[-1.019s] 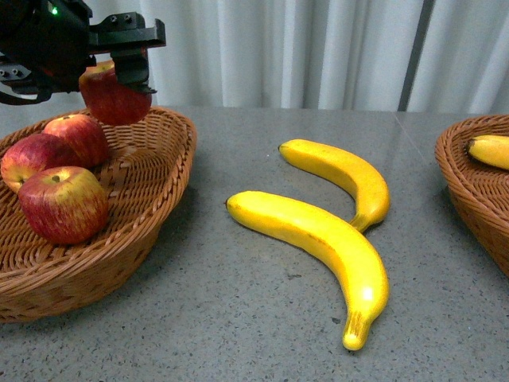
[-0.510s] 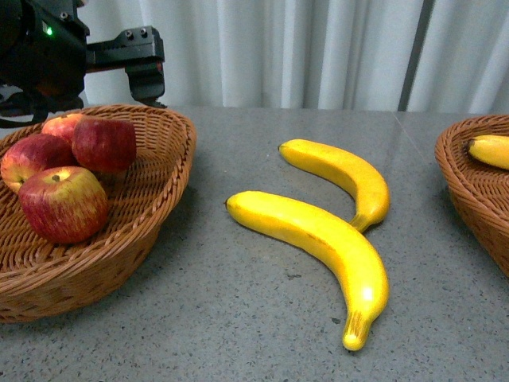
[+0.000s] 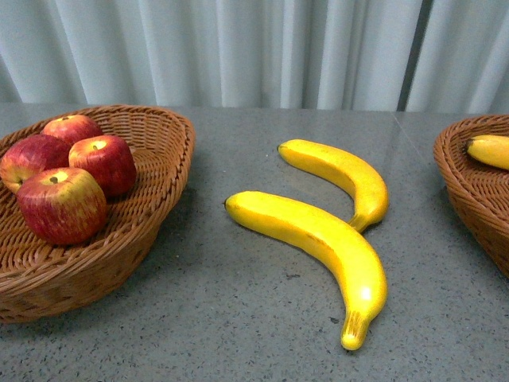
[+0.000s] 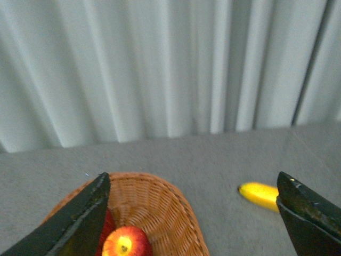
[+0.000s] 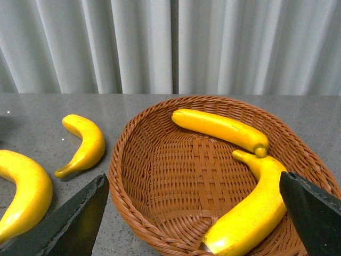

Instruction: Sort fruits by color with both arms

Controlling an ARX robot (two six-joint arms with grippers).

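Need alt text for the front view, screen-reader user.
Four red apples sit in the left wicker basket; two bananas lie side by side on the grey table. The right basket holds another banana. No arm shows.

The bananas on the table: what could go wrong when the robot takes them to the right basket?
The far banana has its tip close to the near banana, so the right gripper, now open, may nudge one while grasping the other. The right basket already holds two bananas, so a dropped one might land on them and slide.
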